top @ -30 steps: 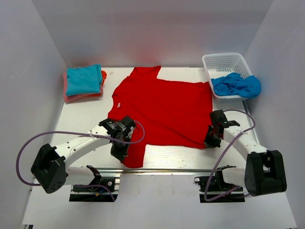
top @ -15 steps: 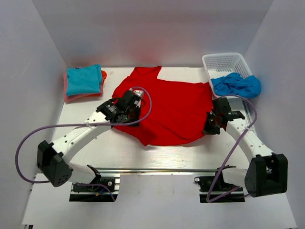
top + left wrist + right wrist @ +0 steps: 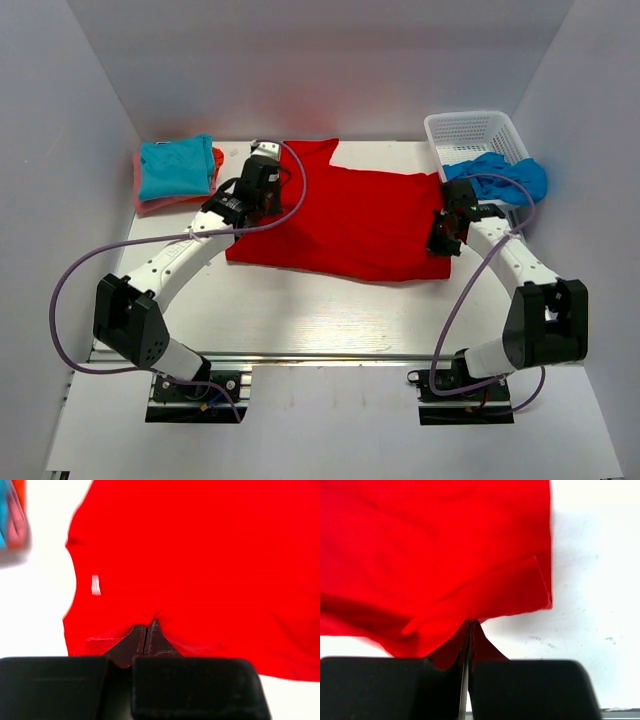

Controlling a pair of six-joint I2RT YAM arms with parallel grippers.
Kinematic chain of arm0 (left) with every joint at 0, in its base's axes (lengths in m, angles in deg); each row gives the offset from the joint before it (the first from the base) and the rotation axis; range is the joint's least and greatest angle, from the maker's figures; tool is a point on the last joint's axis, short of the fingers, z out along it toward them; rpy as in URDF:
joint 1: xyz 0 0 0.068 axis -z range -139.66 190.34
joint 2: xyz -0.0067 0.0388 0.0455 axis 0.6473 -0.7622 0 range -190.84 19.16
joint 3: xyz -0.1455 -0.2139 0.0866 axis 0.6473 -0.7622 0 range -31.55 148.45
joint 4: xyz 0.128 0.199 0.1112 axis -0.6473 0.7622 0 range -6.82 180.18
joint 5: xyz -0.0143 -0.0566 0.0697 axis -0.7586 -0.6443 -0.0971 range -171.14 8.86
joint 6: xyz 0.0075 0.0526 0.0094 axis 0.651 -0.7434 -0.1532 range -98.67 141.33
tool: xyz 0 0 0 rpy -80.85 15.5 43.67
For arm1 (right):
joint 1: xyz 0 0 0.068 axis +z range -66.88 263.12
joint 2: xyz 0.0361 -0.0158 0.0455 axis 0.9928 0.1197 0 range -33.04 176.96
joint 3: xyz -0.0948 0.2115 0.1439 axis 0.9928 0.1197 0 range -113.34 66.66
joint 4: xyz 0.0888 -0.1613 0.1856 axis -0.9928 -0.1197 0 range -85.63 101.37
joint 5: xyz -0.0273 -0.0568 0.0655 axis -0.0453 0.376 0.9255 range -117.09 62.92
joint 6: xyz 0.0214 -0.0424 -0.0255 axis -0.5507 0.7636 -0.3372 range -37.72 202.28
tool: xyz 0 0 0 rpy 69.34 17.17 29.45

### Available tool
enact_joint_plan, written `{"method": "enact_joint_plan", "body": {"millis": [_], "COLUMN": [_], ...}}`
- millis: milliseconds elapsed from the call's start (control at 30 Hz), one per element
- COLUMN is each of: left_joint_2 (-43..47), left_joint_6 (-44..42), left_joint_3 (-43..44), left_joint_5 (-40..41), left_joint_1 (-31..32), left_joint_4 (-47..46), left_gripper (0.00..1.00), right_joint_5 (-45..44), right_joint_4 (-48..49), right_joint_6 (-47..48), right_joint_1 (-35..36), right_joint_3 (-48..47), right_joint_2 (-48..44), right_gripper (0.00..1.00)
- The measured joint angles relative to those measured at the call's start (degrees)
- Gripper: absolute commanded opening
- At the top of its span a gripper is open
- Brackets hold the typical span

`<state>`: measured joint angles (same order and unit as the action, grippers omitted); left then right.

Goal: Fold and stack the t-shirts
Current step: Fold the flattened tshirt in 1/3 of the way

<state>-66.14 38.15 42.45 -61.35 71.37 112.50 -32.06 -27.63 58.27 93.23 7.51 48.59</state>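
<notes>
The left arm [image 3: 170,260] reaches from its base at the near left of the tabletop [image 3: 300,300] out toward the far left, wrist bent down over the left edge of the red shirt [image 3: 350,220]. Its jaws are pinched tight on a fold of red cloth [image 3: 200,555], with no gap between them in the wrist view. A purple cable [image 3: 60,300] loops wide from the arm's base to its wrist.

Just left of that wrist, in the far left corner, a folded turquoise shirt [image 3: 175,165] lies on top of a folded orange-pink shirt [image 3: 160,203]. The left wrist view catches this stack only as a blur at its upper left corner [image 3: 10,520].

The red shirt lies spread across the middle of the tabletop, from the left arm's wrist to the right arm's, with a sleeve pointing to the far edge. A small white label [image 3: 95,585] shows near its left edge.

The right arm [image 3: 505,260] stretches from the near right base toward the shirt's right edge, wrist tipped down. Its jaws are closed hard on a pinch of red cloth [image 3: 420,545] above a lower layer at the shirt's corner.

In the far right corner, a white basket [image 3: 470,125] holds crumpled blue cloth [image 3: 495,178] that spills over its near rim, just beyond the right wrist.

The tabletop is white, with plain white walls [image 3: 320,70] on three sides.
</notes>
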Motion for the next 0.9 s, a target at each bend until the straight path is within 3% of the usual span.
{"method": "enact_joint_plan", "body": {"millis": [333,667,700,733,767,800,900], "left_joint_2": [-2.8,-16.1,-17.7,-19.4,-21.1,-23.0,-28.2], "left_joint_6": [-11.2,-16.1,-16.3,-16.5,-16.9,-16.6,-15.9], "left_joint_3": [0.0,4.0,5.0,6.2,7.6,9.6,15.5], "left_joint_5": [-1.0,-6.1,-6.5,-6.8,-7.0,-7.3,-7.9], "left_joint_1": [-4.3,-8.6,-9.0,-9.5,-10.0,-10.4,-11.9], "left_joint_4": [-16.2,-23.3,-23.3,-23.1,-22.8,-21.9,-20.5], "left_gripper": [0.0,0.01,0.12,0.65,0.99,1.0,1.0], "right_joint_5": [-3.2,-5.2,-5.4,-5.7,-5.8,-5.8,-5.3], "right_joint_4": [0.0,1.3,1.8,2.0,2.5,2.8,4.0], "right_joint_6": [0.4,2.1,2.4,2.6,2.8,3.2,4.5], "right_joint_1": [-1.4,-2.2,-2.2,-2.2,-2.2,-2.2,-2.2], "right_joint_3": [-8.6,-14.2,-14.8,-15.5,-16.2,-16.9,-17.7], "right_joint_2": [7.7,15.1,16.1,17.2,18.3,19.1,20.1], "right_gripper": [0.0,0.0,0.07,0.19,0.32,0.49,0.58]}}
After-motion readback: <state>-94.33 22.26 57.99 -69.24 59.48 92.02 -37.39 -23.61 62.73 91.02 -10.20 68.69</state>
